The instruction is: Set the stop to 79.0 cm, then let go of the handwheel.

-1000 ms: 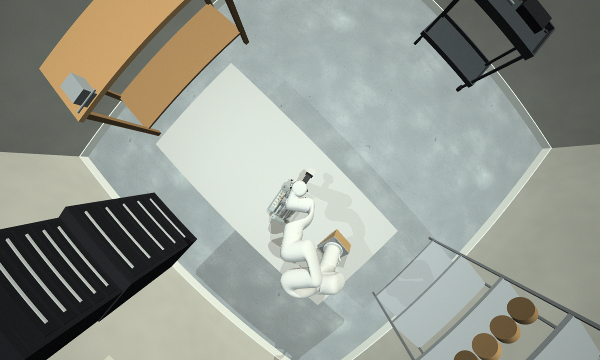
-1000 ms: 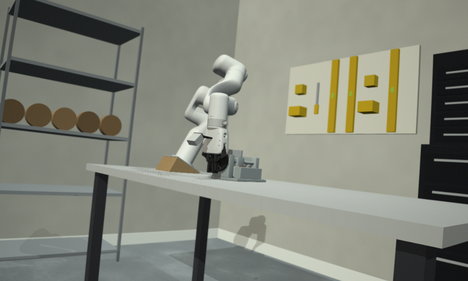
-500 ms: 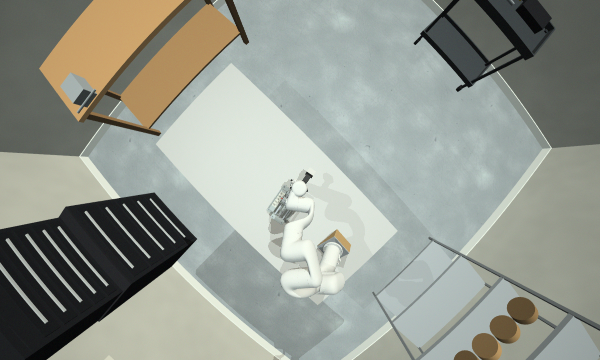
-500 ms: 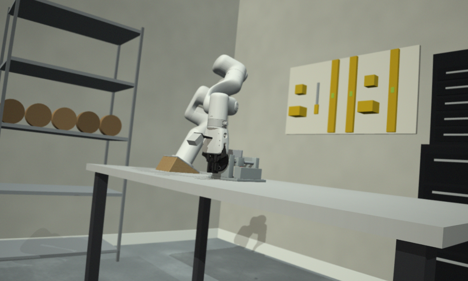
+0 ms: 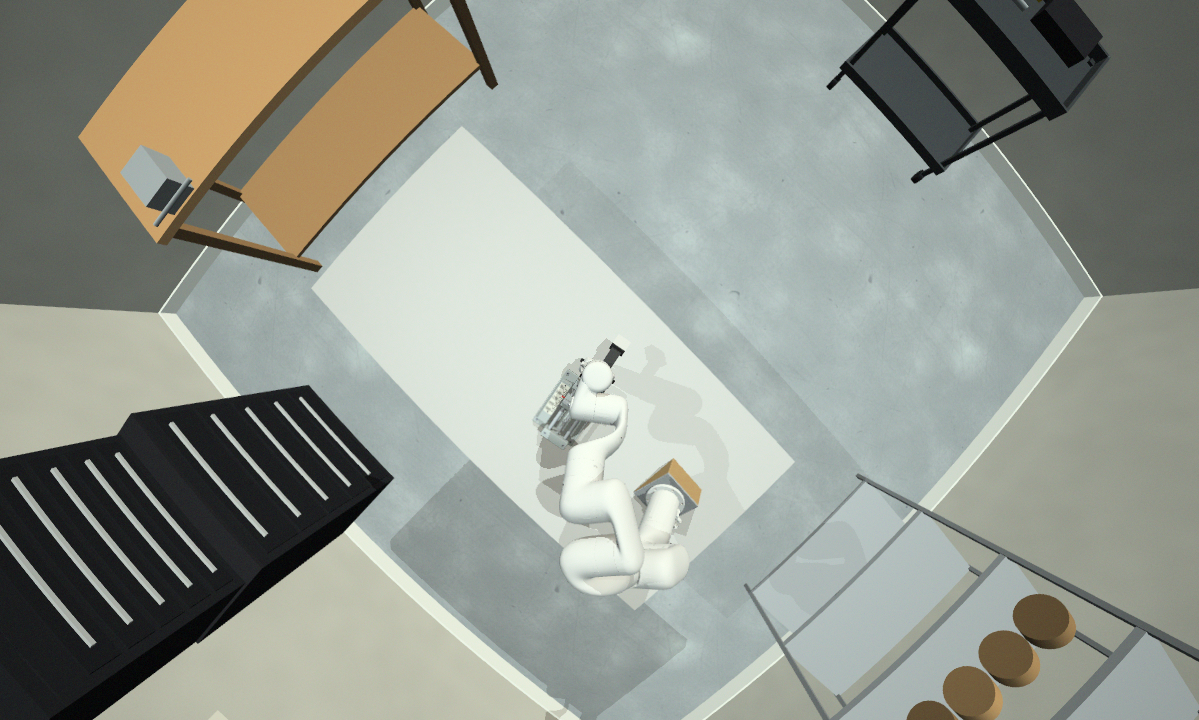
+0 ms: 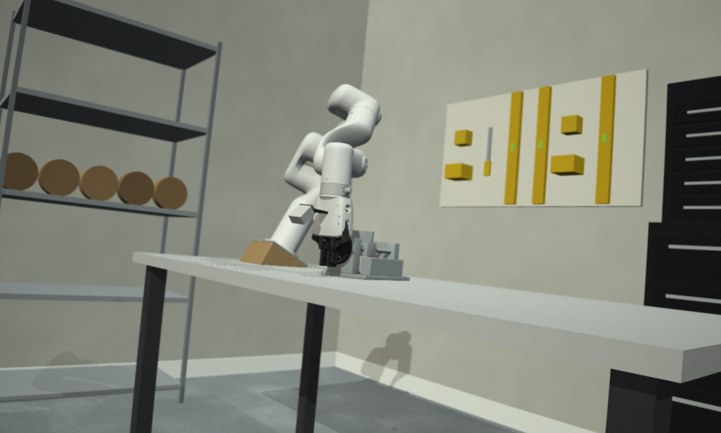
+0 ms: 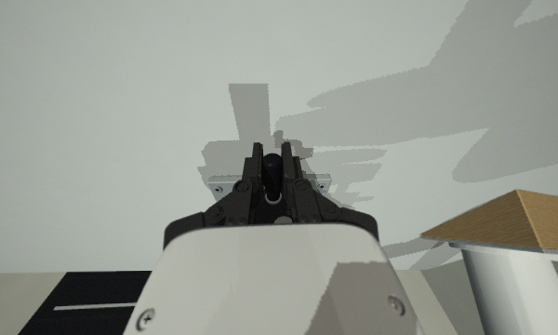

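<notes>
The grey stop mechanism (image 6: 374, 255) (image 5: 562, 404) stands on the white table (image 6: 513, 312) (image 5: 442, 268) in front of the arm's base. Its black handwheel (image 6: 342, 252) faces the gripper. My gripper (image 6: 328, 257) (image 7: 272, 154) points down at the wheel. In the wrist view its black fingers are shut on the wheel's black crank knob (image 7: 272, 172). The scale reading and the stop's position are too small to tell. In the overhead view the arm hides most of the gripper.
A wooden wedge-shaped base (image 6: 270, 252) (image 7: 507, 219) (image 5: 670, 479) carries the arm. A metal shelf with brown cylinders (image 6: 88, 183), a black drawer cabinet (image 6: 702, 204) and a wall board with yellow bars (image 6: 540, 139) stand around the table.
</notes>
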Motion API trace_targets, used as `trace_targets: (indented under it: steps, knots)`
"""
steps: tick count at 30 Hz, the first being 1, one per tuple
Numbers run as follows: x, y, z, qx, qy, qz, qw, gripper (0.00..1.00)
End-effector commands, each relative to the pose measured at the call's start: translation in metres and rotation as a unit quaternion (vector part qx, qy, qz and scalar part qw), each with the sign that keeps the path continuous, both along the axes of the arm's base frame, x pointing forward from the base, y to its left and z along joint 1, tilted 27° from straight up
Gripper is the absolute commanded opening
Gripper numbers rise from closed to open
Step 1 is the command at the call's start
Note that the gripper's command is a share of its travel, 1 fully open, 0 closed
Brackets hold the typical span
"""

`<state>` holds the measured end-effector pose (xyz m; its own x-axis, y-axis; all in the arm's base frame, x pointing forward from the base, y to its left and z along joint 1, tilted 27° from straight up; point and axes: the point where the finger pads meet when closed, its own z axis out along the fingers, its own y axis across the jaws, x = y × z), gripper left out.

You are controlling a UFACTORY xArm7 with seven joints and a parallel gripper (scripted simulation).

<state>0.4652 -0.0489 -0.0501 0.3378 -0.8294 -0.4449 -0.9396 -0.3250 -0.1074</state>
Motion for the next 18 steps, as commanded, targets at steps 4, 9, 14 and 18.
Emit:
trace_targets:
  steps: [4,9,14,18]
  knots:
    - [0.0043,-0.0013,0.0025,-0.001,-0.002,-0.001,1.0,0.06]
    - [0.0064,-0.001,0.0036,-0.001,-0.002,-0.001,1.0,0.06]
    - [0.0078,-0.0009,0.0044,-0.001,-0.002,-0.001,1.0,0.06]
    - [0.0099,-0.0008,0.0059,-0.001,-0.002,-0.001,1.0,0.06]
